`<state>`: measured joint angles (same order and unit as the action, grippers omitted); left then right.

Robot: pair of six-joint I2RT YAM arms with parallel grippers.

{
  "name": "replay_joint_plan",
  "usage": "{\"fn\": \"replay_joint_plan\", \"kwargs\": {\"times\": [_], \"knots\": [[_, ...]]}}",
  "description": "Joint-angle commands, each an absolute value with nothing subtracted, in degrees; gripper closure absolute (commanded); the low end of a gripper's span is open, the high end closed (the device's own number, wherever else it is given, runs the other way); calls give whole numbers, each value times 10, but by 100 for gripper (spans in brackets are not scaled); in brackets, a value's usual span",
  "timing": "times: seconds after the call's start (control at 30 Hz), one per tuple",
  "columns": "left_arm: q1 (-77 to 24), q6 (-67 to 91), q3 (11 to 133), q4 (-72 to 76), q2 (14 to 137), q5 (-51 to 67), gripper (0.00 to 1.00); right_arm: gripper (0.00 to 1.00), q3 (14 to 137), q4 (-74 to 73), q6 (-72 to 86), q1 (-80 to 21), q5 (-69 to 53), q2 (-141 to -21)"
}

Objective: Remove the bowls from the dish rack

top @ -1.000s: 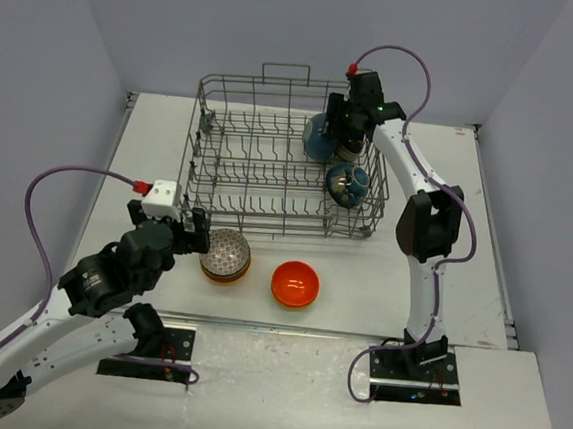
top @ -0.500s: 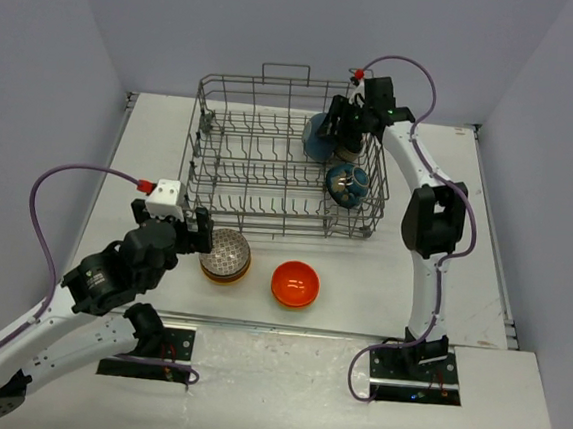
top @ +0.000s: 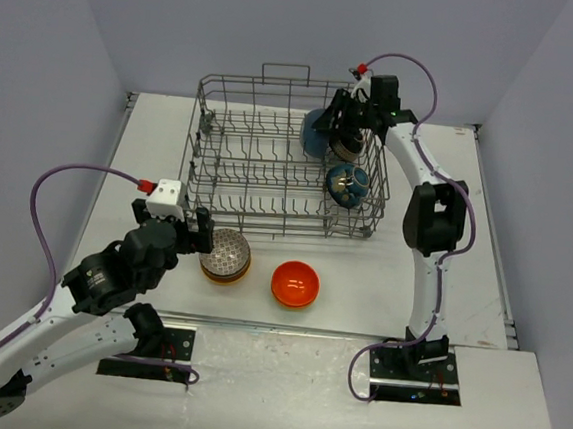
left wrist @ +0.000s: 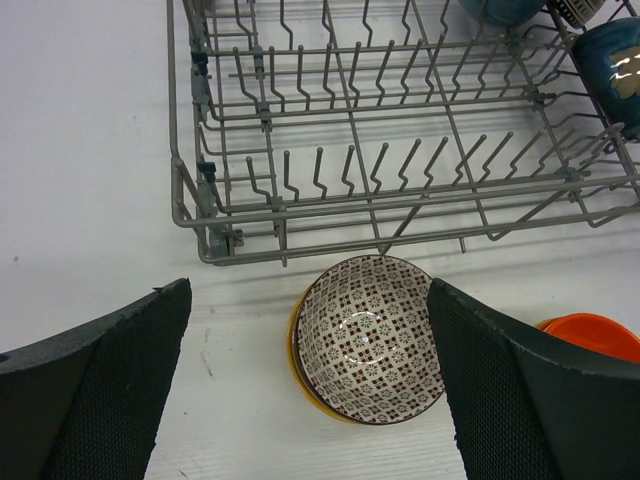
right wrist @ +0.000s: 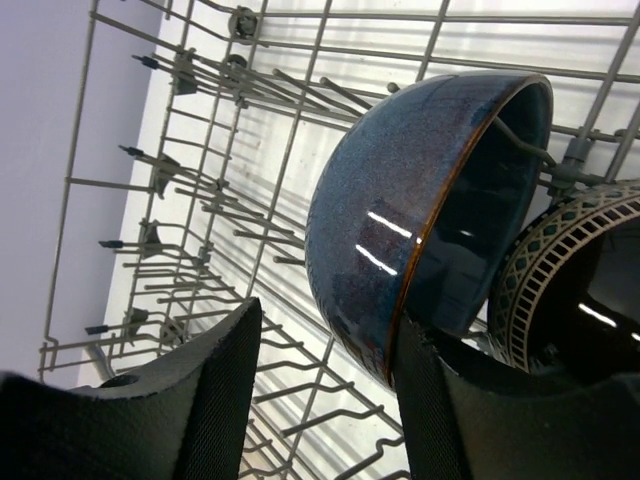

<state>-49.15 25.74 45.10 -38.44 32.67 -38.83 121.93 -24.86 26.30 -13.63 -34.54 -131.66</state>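
- Since a second ago the right arm's wrist has turned, moving the fingers slightly toward the middle of the dish rack [top: 271, 163]. The blue bowl [top: 316, 134] has shifted slightly with it, and the left arm has barely stirred.
- Top view: the rack holds three bowls in its right end: the blue one on edge, a dark bowl [top: 349, 146] just beside it under the right gripper [top: 346, 127], and a dark teal patterned bowl [top: 347, 183] nearer the front wall.
- Top view: on the table before the rack sit a patterned bowl [top: 226, 253], nested in a yellow bowl, and an orange bowl [top: 296, 283] near it. The left gripper [top: 197, 233] hangs just left of the nested pair.
- Left wrist view: the left gripper [left wrist: 308, 292] is spread wide, holding nothing, above the patterned bowl [left wrist: 368, 338] resting inside the yellow bowl [left wrist: 298, 368].
- Left wrist view: the rack's [left wrist: 400, 150] near rows of tines hold nothing.
- Right wrist view: the right gripper [right wrist: 325, 320] is part-spread with the blue bowl's [right wrist: 400, 230] lower rim in the gap, not yet pinched. The lattice-rimmed dark bowl [right wrist: 565, 290] leans just right of it.
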Motion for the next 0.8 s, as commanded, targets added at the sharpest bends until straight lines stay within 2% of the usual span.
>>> {"fn": "replay_joint_plan", "kwargs": {"times": [0.0,0.17,0.3,0.37,0.5,0.63,0.77], "knots": [[-489,245,447,-362,326,-386,0,47,1235,-211,299,-134,-446,-1345],[-489,245,447,-361,323,-385,0,52,1251,-221,299,-134,-446,-1366],[-489,243,447,-361,322,-384,0,62,1254,-228,294,-134,-432,-1376],[-489,243,446,-361,321,-384,0,72,1257,-228,294,-134,-433,-1384],[-489,243,446,-360,320,-384,0,81,1250,-207,301,-133,-459,-1396],[-489,243,446,-361,319,-386,0,82,1233,-168,332,-129,-496,-1403],[-489,243,446,-361,316,-388,0,88,1229,-148,347,-128,-519,-1410]]}}
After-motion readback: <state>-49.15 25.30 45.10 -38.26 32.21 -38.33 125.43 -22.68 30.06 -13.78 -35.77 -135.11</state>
